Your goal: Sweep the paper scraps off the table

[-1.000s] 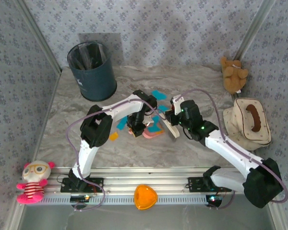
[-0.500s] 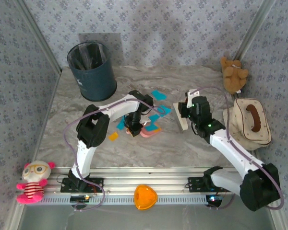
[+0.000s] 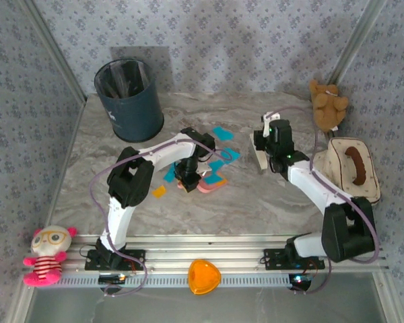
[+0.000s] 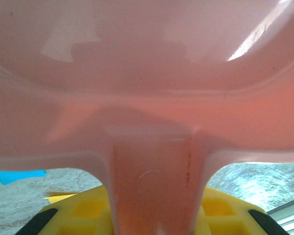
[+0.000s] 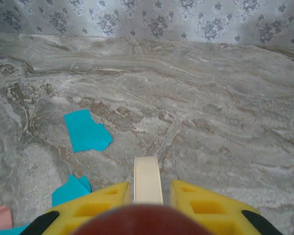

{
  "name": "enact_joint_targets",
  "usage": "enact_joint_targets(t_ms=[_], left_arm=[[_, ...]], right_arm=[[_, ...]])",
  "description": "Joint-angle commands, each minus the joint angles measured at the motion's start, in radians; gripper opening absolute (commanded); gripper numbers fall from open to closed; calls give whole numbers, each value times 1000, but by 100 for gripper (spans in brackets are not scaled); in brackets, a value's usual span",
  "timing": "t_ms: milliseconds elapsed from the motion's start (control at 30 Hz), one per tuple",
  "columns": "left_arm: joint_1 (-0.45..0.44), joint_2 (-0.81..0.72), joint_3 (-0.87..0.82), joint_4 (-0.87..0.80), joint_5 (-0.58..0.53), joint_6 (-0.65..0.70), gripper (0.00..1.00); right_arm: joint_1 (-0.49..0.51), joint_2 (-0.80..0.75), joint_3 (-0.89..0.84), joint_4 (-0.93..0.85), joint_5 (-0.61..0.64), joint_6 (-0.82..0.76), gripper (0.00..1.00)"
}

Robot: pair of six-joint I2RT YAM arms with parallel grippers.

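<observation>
Find the scraps (image 3: 230, 153) in the middle of the table (image 3: 269, 208): cyan and orange bits spread from 9 round to 1 o'clock of the pink dustpan (image 3: 205, 189), a few lying on or against its lip, one cyan piece farthest out at 12. See the left gripper (image 3: 187, 176) pinched almost shut on the dustpan handle, with the pan mouth facing roughly 3 o'clock. Look to 3 o'clock of the scraps for the right gripper (image 3: 264, 145), clamped on a cream sweeper (image 3: 260, 161); contact with the marble impossible to tell. Judge the step as gathering, barely begun. Set the sweeper edge flat on the table beyond the outermost cyan bits, then draw it from 3 toward 9, straight into the pan. Go slowly, in short strokes, to avoid flicking such light paper aside. Press the pan lip down to stop bits sliding underneath. Turn the pan afterwards for the strays at 9, behind it. Tip into the bin (image 3: 129, 101) at 10 o'clock of the table.
</observation>
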Motion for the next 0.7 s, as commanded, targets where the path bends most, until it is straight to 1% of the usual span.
enact_joint_targets(t_ms=[0, 267, 533, 667], left_arm=[[6, -39, -6, -12, 3, -13, 0], [9, -27, 4, -15, 6, -18, 0], [14, -23, 12, -16, 4, -20, 0], [18, -19, 18, -13, -6, -28, 0]], right_arm=[[-4, 43, 64, 45, -32, -44, 0], [26, 119, 106, 37, -143, -78, 0], [66, 160, 138, -28, -197, -131, 0], [91, 152, 134, -65, -204, -154, 0]])
